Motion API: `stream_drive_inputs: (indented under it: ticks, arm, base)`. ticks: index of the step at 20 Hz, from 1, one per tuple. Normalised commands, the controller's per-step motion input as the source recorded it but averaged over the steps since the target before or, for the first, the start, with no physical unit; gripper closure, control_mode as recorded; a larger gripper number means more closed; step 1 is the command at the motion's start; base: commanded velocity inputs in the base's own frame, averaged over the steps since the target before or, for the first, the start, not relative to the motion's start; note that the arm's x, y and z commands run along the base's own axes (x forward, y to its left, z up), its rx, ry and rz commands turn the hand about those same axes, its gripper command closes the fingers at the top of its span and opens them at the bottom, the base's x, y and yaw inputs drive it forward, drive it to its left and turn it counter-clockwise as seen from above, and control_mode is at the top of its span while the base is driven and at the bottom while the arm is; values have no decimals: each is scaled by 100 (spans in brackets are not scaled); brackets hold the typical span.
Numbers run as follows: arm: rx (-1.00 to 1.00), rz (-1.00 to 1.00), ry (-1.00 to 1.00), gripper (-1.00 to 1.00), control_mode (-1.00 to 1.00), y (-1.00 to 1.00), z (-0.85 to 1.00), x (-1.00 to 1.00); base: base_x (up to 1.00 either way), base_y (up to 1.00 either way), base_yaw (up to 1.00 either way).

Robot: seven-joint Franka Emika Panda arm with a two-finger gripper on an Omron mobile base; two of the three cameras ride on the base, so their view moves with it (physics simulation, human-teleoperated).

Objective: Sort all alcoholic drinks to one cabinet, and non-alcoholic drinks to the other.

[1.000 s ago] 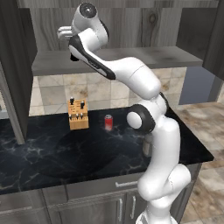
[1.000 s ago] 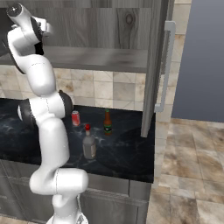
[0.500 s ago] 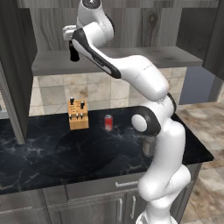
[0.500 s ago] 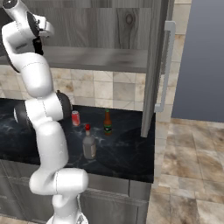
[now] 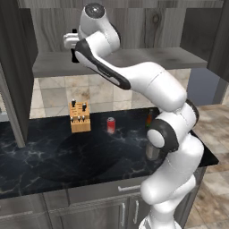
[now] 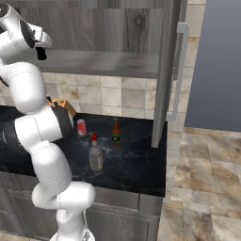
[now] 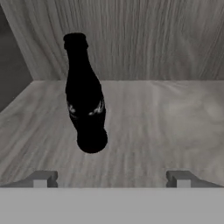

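Note:
A small black contoured cola bottle [image 7: 85, 96] stands upright on the grey wooden floor of the upper cabinet, left of centre in the hand view. My gripper [image 7: 111, 179] is open just in front of it, fingertips [image 7: 41, 178] wide apart and touching nothing. From the base cameras the gripper [image 5: 73, 47] [image 6: 41, 47] is up at the cabinet shelf [image 5: 134, 58]. On the black counter stand the red soda can [image 5: 111, 125] [image 6: 81, 127], the slim green-labelled bottle [image 6: 115, 132] and the stouter clear-grey bottle [image 6: 96, 153].
A wooden knife block [image 5: 79, 117] sits on the counter by the tiled wall. An open cabinet door [image 6: 164, 70] with a long handle hangs at the right of the shelf, and another dark door [image 5: 13, 71] hangs at the left. The counter's edge ends at the right.
The arm has moved and its hand has shifted slightly at the shelf's front. The jaws have spread a little wider.

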Motion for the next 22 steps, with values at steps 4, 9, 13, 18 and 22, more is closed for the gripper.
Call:
stream_drive_inputs:
  ticks: [4, 9, 13, 18, 22]
  arm:
    - [16, 0, -16, -100, -100, -36, -10, -100]
    - [11, 0, -12, -100, -100, -43, -8, -100]
    - [4, 0, -2, -100, -100, -34, -18, -96]
    - [0, -3, 7, -100, -100, -13, -18, -67]
    - [0, -11, 18, -100, -100, -2, -28, -39]
  base:
    - [0, 0, 0]
    - [0, 0, 0]
    - [0, 0, 0]
    - [0, 0, 0]
    - [0, 0, 0]
